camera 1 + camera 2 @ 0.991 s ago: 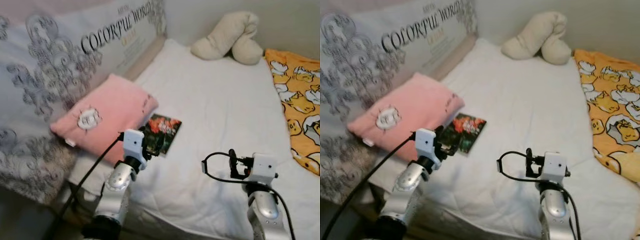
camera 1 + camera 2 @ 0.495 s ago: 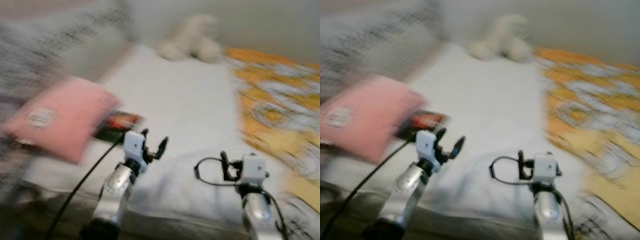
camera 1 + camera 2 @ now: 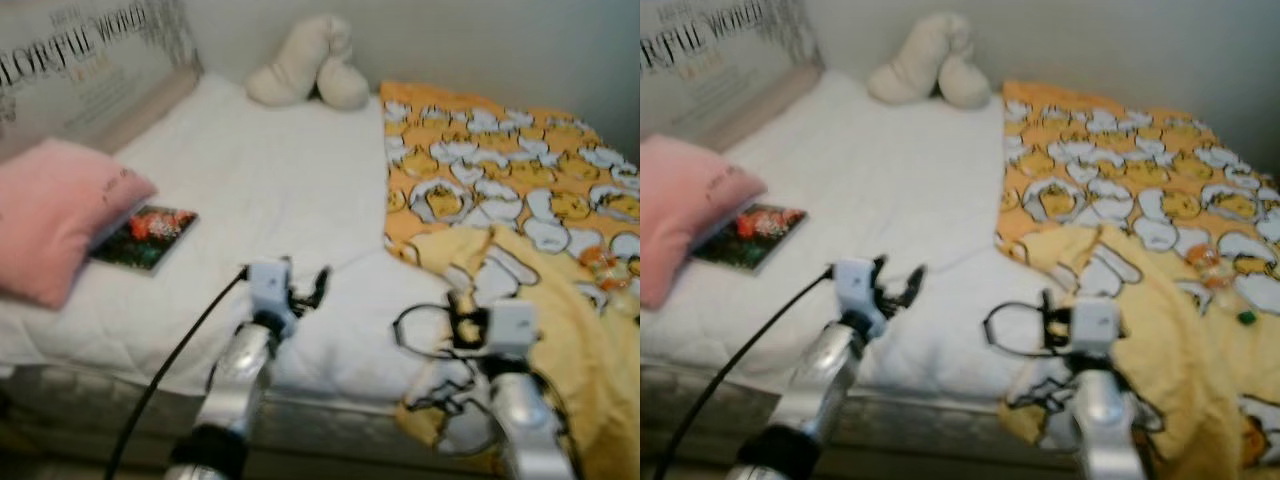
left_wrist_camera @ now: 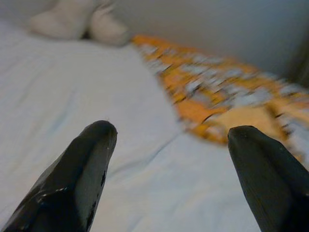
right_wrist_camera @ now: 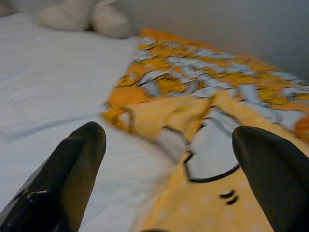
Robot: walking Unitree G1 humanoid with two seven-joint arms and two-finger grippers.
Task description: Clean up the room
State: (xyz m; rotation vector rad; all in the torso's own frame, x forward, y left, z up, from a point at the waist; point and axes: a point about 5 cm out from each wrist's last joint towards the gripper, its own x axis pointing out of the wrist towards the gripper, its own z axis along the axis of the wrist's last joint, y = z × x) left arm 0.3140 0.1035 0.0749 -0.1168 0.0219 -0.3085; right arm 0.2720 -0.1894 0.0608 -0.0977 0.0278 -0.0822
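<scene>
The robot stood at the near edge of a bed with a white quilted sheet (image 3: 270,170), both arms raised over it and neither holding anything. The left gripper (image 4: 169,159) had its two black fingers spread wide apart, nothing between them but white sheet. The right gripper (image 5: 169,164) was likewise spread wide and empty.

The likeliest thing to tidy was the rumpled orange-and-yellow blanket printed with cartoon eggs (image 5: 193,121). It lay straight ahead of the right jaws and well below them, its folded-back yellow corner bunched some way from their tips, while the rest ran away from them toward the wall. From the left jaws the blanket lay ahead and off to the right side, well apart. The right arm looked plainly nearer, so a grasp on that bunched corner would seem to fall to it.

A small flat book with a dark flowered cover (image 3: 145,235) lay well off to the left of the left jaws, touching a soft pink pillow (image 3: 50,215). A cream plush toy (image 3: 300,65) sat far ahead by the wall.
</scene>
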